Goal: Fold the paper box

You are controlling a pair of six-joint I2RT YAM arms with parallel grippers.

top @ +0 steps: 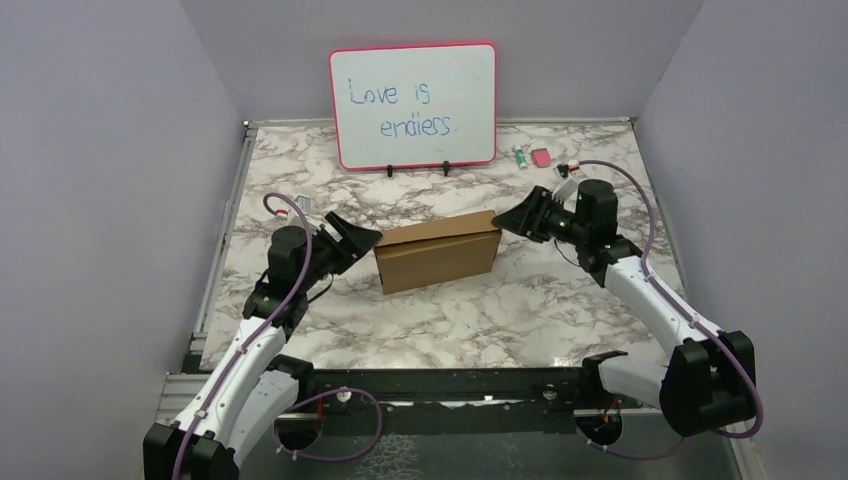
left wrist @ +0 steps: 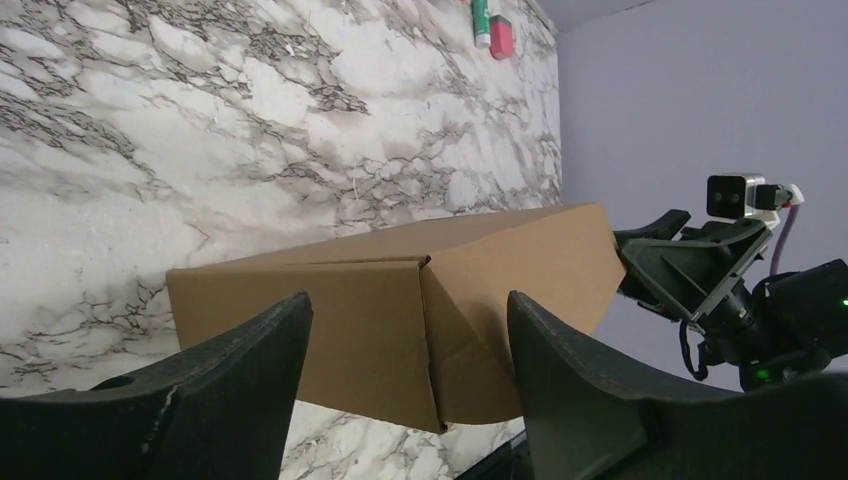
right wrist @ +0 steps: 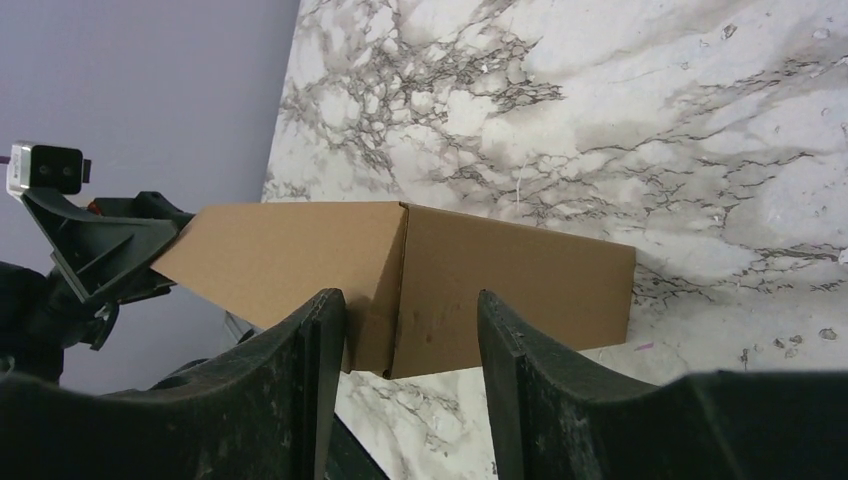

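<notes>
Lilac walls on three sides; marble-patterned table [top: 560, 310], pink-framed whiteboard [top: 413, 105] propped at the rear edge. Top view: the paper box [top: 438, 252] sits closed near mid-table, long side facing the arms. The left gripper [top: 358, 240] is at its left end, the right gripper [top: 510, 218] at its upper right corner. Left wrist view: the left gripper [left wrist: 405, 300] has its fingers spread wide, holding nothing; the box [left wrist: 380, 320] lies just beyond the tips, a vertical seam in the gap between them. The right gripper [left wrist: 640, 255] shows at the far end. Right wrist view: the right gripper [right wrist: 410, 295] stands parted but narrower, a corner edge of the box [right wrist: 500, 270] framed between the fingers; contact cannot be told. The left gripper [right wrist: 165, 235] meets the far end.
</notes>
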